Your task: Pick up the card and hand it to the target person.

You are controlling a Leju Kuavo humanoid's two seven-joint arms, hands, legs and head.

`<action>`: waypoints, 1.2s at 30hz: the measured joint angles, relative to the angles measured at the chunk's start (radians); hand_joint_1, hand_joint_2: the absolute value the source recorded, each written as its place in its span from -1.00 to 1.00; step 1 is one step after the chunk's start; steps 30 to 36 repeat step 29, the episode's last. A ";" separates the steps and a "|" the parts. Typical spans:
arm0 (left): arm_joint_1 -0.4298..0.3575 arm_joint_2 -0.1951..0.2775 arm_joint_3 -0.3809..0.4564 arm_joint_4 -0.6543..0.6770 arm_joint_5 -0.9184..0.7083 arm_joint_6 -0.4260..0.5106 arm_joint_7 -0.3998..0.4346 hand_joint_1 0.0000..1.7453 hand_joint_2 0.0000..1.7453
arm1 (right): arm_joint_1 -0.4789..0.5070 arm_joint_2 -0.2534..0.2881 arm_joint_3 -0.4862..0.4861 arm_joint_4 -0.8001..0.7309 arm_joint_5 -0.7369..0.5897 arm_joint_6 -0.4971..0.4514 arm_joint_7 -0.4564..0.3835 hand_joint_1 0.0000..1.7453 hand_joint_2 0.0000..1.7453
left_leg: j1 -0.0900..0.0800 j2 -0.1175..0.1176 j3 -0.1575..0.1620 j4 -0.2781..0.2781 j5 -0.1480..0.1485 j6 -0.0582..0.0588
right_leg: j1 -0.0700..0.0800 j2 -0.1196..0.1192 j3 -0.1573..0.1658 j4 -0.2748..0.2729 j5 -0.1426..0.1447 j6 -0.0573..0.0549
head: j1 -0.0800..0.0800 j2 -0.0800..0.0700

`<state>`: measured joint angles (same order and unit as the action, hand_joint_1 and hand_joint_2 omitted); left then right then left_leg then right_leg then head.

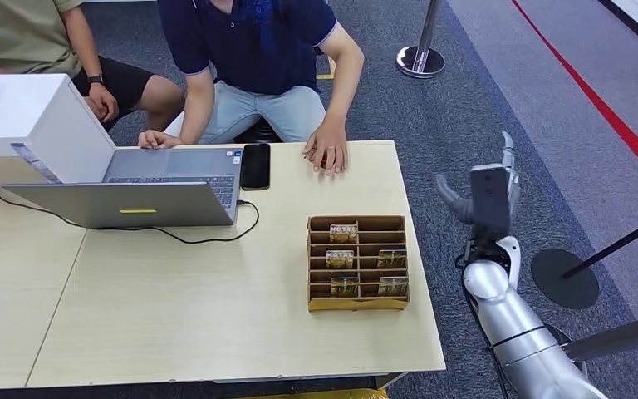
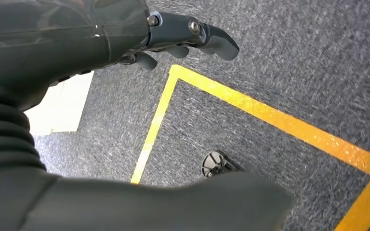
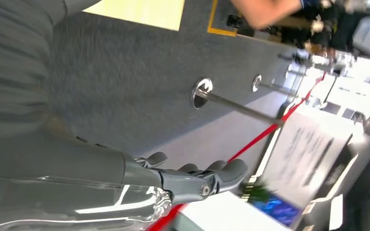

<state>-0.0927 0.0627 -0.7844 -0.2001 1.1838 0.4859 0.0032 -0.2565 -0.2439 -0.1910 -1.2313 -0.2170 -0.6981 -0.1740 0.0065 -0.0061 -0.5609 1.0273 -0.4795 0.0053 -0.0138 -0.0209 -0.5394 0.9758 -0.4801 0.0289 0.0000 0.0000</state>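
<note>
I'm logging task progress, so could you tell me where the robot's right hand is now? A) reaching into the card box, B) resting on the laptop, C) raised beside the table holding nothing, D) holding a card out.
C: the right hand is raised off the table's right edge, empty, away from the card box.

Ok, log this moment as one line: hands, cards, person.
right robot hand: raised beside table, empty | left robot hand: hanging over floor, empty | cards: in organizer | person's hand: resting on table

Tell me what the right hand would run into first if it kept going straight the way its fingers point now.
Probably nothing nearby. The right hand is raised off the table's right edge, fingers aimed away over the grey carpet. Farther along stands a stanchion base, though depth is unclear.
</note>
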 joint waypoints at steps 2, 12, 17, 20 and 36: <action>0.000 -0.001 -0.001 0.000 0.004 0.000 0.000 -1.00 -1.00 | 0.038 -0.017 -0.062 0.076 -0.109 0.000 -0.048 -1.00 1.00 | 0.000 -0.001 0.001 -0.001 0.000 0.000 | 0.000 0.000 0.001 -0.001 0.000 0.000 | 0.000 0.000; -0.001 -0.005 -0.005 -0.001 0.033 0.019 0.027 -1.00 -1.00 | 0.087 -0.070 -0.141 0.780 -0.475 0.099 -0.205 -1.00 1.00 | 0.002 0.000 0.006 -0.003 -0.002 0.000 | 0.002 0.001 0.006 -0.006 0.000 0.000 | 0.000 0.000; -0.001 -0.004 -0.015 -0.001 0.041 0.044 0.042 -1.00 -1.00 | 0.133 -0.032 -0.108 1.019 -0.522 0.183 -0.030 -1.00 1.00 | 0.003 0.001 0.007 -0.004 -0.002 -0.001 | 0.003 0.001 0.006 -0.006 0.000 -0.001 | 0.000 0.000; -0.001 0.000 -0.020 -0.001 0.046 0.043 0.047 -1.00 -1.00 | 0.164 0.029 -0.104 1.049 -0.548 0.187 0.131 -1.00 1.00 | 0.004 0.002 0.006 -0.003 -0.003 -0.002 | 0.004 0.002 0.005 -0.005 -0.001 -0.001 | 0.000 0.000; -0.003 0.002 -0.036 0.003 0.050 0.068 0.095 -1.00 1.00 | 0.157 0.126 -0.089 1.052 -0.577 0.127 0.305 -1.00 -1.00 | 0.004 0.011 0.005 -0.002 -0.005 -0.005 | 0.004 0.011 -0.001 0.000 -0.002 -0.002 | 0.000 0.000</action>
